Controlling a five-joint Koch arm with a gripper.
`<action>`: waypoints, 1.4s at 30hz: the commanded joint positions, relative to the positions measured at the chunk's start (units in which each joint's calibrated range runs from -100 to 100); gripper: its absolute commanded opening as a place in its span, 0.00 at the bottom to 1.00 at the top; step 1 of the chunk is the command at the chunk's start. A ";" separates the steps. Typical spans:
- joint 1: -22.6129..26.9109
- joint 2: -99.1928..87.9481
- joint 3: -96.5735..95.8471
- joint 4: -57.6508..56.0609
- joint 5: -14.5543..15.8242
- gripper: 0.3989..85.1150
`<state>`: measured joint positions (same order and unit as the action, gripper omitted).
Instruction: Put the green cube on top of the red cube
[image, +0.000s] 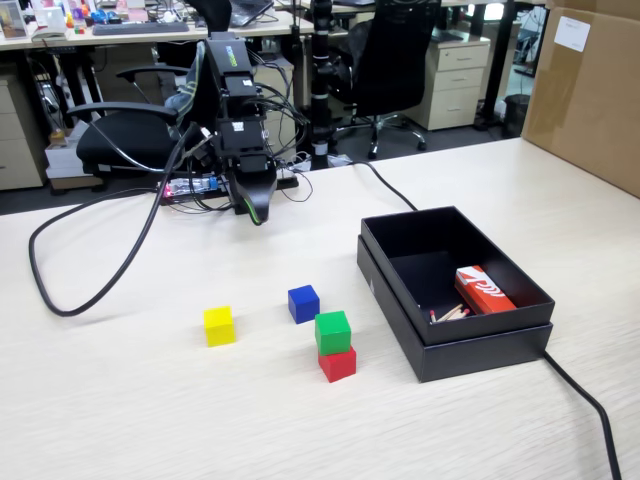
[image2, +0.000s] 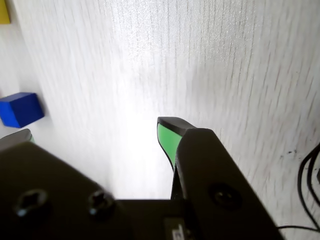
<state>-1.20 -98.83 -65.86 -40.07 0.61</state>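
In the fixed view the green cube (image: 333, 331) sits on top of the red cube (image: 338, 364) on the near tabletop (image: 150, 410), just left of the black box (image: 480, 345). The gripper (image: 256, 214) hangs far back, well apart from them, empty; its jaws are parted.

In the fixed view, the green cube (image: 333, 331) sits on top of the red cube (image: 338, 364), toward the table's (image: 130, 410) near edge. The blue cube (image: 303, 303) lies just behind them, the yellow cube (image: 219, 325) well to their left. The open box (image: 452, 335) stands to their right, with a smaller box (image: 484, 290) inside. My gripper (image: 254, 213) hangs near the table's far edge.
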 joint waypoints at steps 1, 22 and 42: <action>0.00 -1.17 -3.31 8.75 0.00 0.57; 0.39 -1.17 -26.16 26.55 -3.81 0.59; 0.29 -1.17 -26.07 26.55 -4.00 0.59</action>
<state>-0.90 -100.00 -89.05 -12.12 -2.91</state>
